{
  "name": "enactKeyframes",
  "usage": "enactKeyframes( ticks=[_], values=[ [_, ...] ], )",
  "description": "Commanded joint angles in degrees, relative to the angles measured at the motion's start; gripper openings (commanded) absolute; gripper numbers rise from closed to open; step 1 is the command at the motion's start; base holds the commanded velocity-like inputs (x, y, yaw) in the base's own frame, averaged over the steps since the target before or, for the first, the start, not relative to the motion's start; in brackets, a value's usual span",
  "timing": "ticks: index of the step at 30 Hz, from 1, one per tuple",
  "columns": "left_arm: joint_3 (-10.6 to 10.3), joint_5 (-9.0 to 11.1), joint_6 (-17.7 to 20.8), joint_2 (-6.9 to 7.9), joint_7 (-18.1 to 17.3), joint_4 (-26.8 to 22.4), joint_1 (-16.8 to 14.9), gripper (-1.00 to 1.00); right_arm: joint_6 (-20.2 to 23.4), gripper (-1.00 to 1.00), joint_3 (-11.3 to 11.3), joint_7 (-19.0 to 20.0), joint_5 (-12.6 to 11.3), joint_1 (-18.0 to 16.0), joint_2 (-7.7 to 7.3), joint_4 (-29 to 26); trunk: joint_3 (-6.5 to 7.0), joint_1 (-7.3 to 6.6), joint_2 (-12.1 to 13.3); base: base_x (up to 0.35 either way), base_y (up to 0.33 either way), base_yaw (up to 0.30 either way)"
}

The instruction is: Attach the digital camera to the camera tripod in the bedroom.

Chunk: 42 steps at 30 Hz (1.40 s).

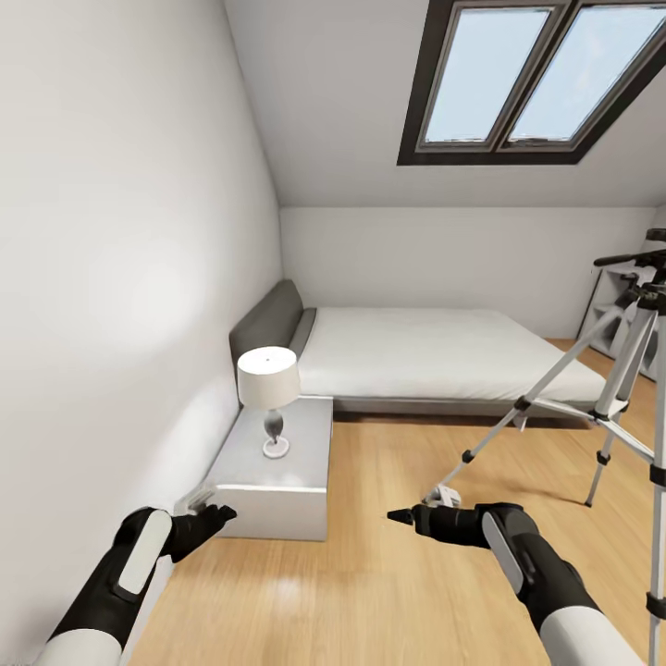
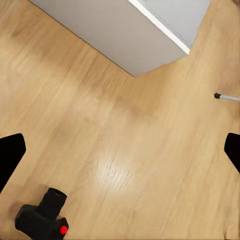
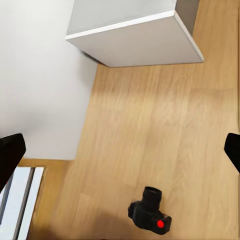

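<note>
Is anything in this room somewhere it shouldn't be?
Yes. The digital camera lies on the bare wood floor, away from the nightstand. It belongs on the camera tripod, whose head has nothing mounted.

The camera tripod (image 1: 638, 314) runs off the head view's edge at 3 o'clock, its head and one leg partly cut. In the left wrist view the digital camera (image 2: 42, 217) is clipped at 7 o'clock. Both wrist views show each claw's fingertips (image 3: 11, 152) only as dark corners at the edges.
</note>
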Motion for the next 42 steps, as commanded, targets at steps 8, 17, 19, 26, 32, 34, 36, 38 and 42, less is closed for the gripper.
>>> enactKeyframes(
  ticks=[8, 17, 19, 26, 32, 34, 36, 38, 42],
  values=[
    [1.3, 1.0, 0.7, 0.22, 0.5, 0.1, 0.0, 1.00, 1.7, 1.00, -1.1, 1.0, 0.0, 0.0, -1.28, -1.0, -1.50, 1.76, -3.3, 0.000, 0.000, 0.000],
    [1.4, 1.1, 0.8, 0.25, 0.4, 0.2, 0.0, 1.00, 1.9, 1.00, -0.9, 1.2, 0.3, 0.0, -1.52, -1.1, -3.12, 3.74, -6.9, 0.000, 0.000, 0.000],
    [1.4, 1.1, 0.8, 0.25, 0.4, 0.3, 0.0, 1.00, 2.0, 1.00, -0.9, 1.2, 0.3, 0.0, -1.51, -1.2, -3.48, 4.17, -7.7, 0.000, 0.000, 0.000],
    [1.4, 1.1, 0.9, 0.19, 0.5, 0.2, 0.0, 1.00, 3.0, 1.00, -0.8, 1.2, 0.4, 0.0, -1.45, -1.2, -4.73, 5.71, -10.5, 0.000, 0.000, 0.000],
    [1.2, 1.0, 0.9, 0.03, 0.5, 0.1, 0.0, 1.00, 3.4, 1.00, -0.9, 1.2, 0.5, 0.0, -1.38, -1.2, -5.81, 7.03, -12.9, 0.000, 0.000, 0.000],
    [1.2, 1.0, 1.0, 0.05, 0.5, 0.1, 0.0, 1.00, 3.4, 1.00, -0.9, 1.2, 0.4, 0.0, -1.38, -1.2, -6.17, 7.47, -13.7, 0.000, 0.000, 0.000],
    [1.2, 1.0, 1.0, 0.06, 0.5, 0.1, 0.0, 1.00, 3.4, 1.00, -1.0, 1.2, 0.4, 0.0, -1.41, -1.2, -6.53, 7.91, -14.5, 0.000, 0.000, 0.000],
    [1.2, 0.9, 1.0, 0.06, 0.5, 0.2, 0.0, 1.00, 3.4, 1.00, -1.1, 1.2, 0.3, 0.0, -1.43, -1.2, -6.89, 8.35, -15.3, 0.000, 0.000, 0.000],
    [1.2, 0.9, 1.3, 0.02, 0.5, 0.1, 0.0, 1.00, 3.4, 1.00, -1.2, 1.2, 0.2, 0.0, -1.45, -1.2, -7.61, 9.23, -16.9, 0.000, 0.000, 0.000]
  ],
)
